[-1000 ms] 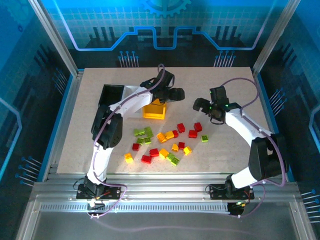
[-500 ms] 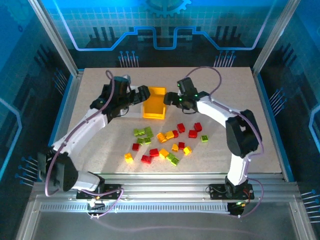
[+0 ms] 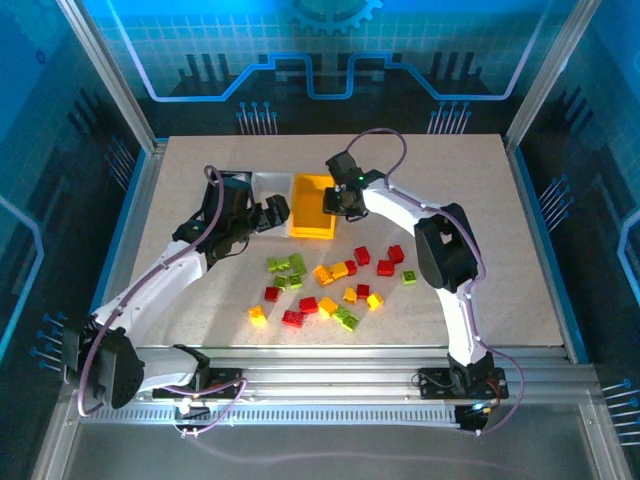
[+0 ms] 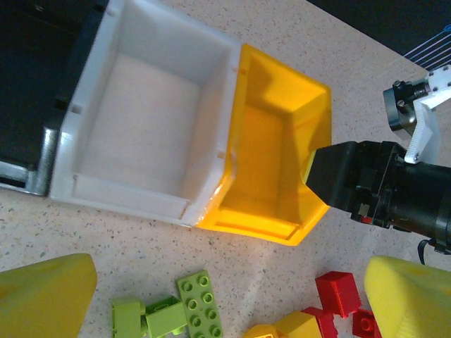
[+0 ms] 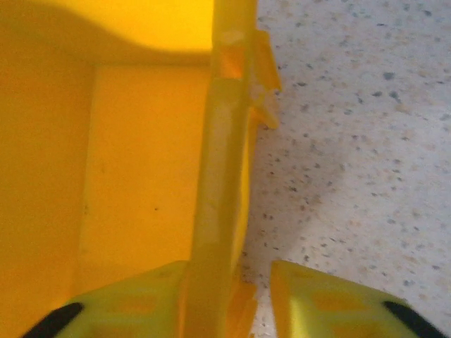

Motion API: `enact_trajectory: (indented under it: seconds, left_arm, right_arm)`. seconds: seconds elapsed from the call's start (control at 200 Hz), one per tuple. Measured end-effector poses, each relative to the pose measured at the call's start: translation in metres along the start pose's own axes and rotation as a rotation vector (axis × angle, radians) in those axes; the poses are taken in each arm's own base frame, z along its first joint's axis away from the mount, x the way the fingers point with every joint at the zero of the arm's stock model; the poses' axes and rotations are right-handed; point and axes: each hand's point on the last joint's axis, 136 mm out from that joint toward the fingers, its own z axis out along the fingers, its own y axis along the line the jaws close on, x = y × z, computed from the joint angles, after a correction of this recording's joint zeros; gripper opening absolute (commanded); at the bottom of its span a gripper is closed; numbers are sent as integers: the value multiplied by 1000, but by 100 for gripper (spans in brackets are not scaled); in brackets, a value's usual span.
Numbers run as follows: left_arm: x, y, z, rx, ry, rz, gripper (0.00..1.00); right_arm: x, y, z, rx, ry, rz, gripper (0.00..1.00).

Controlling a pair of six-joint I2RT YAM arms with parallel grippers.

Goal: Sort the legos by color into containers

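**Item 1: right pincer (image 3: 336,203), upper centre of the overhead frame.** A second before, I had it wide and off to the right. It had since crossed leftward and was closing on the right-hand wall of the yellow-orange open plastic bin (image 3: 312,228). My right wrist view confirmed this: the wall ran up between the two fingers (image 5: 324,303), one inside the bin and one outside.

**Item 2: left pincer (image 3: 272,210), left of centre.** It had swung back from over the yellow-orange bin and spread fully wide, holding nothing, near the white open plastic bin (image 4: 141,113).

**Item 3: bins.** White and yellow-orange stood touching, side by side. The black plastic bin (image 4: 28,56) sat beyond the white one, upper left. Both lighter bins showed empty.

**Item 4: small red, yellow-orange and lime plastic bricks (image 3: 335,280).** They lay loose on the speckled table (image 3: 460,200) at centre frame, just below the bins.

**Reading.** With the right arm taking over at the yellow-orange bin, I judged the containers were still being positioned and sorting proper had not begun.
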Motion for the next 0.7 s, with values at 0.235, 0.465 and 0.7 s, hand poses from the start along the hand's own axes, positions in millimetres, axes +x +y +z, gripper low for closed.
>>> enact_trajectory:
  seconds: [0.235, 0.465, 0.7]
  left_arm:
    - [6, 5, 2, -9, 11, 1, 99]
    - [9, 8, -6, 0, 1, 0, 99]
    - [5, 4, -13, 17, -19, -2, 99]
  right_arm:
    - [-6, -27, -7, 66, 15, -47, 0]
    - [-12, -82, -28, 129, 43, -76, 0]
    - [-18, -148, -62, 163, 41, -30, 0]
